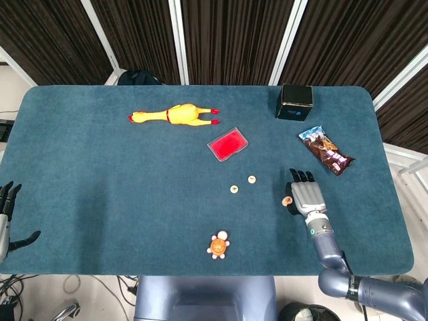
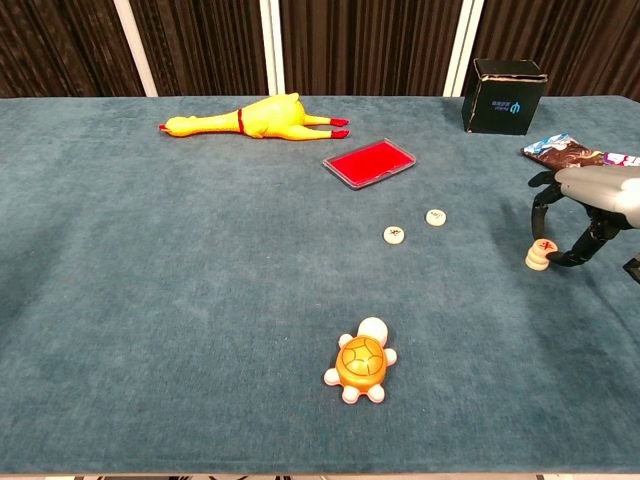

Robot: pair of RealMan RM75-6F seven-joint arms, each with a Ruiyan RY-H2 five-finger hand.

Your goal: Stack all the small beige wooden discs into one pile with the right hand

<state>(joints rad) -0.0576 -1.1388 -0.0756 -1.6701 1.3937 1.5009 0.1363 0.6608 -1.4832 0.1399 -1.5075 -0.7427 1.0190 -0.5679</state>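
Note:
Two small beige discs lie loose mid-table, one (image 1: pixel 234 189) (image 2: pixel 394 235) nearer me and one (image 1: pixel 251 179) (image 2: pixel 436 217) just beyond it. Further right stands a short pile of discs (image 2: pixel 537 261). Its top disc (image 1: pixel 287 200) (image 2: pixel 541 246) carries a red mark and sits slightly tilted. My right hand (image 1: pixel 306 197) (image 2: pixel 592 205) arches over the pile and pinches that top disc between a finger and the thumb. My left hand (image 1: pixel 7 215) hangs off the table's left edge, fingers apart, holding nothing.
An orange toy turtle (image 1: pixel 218 245) (image 2: pixel 361 362) sits near the front edge. A red flat case (image 1: pixel 227 144) (image 2: pixel 369 162), a yellow rubber chicken (image 1: pixel 175 115), a black box (image 1: pixel 295 101) and a snack packet (image 1: pixel 326 150) lie further back.

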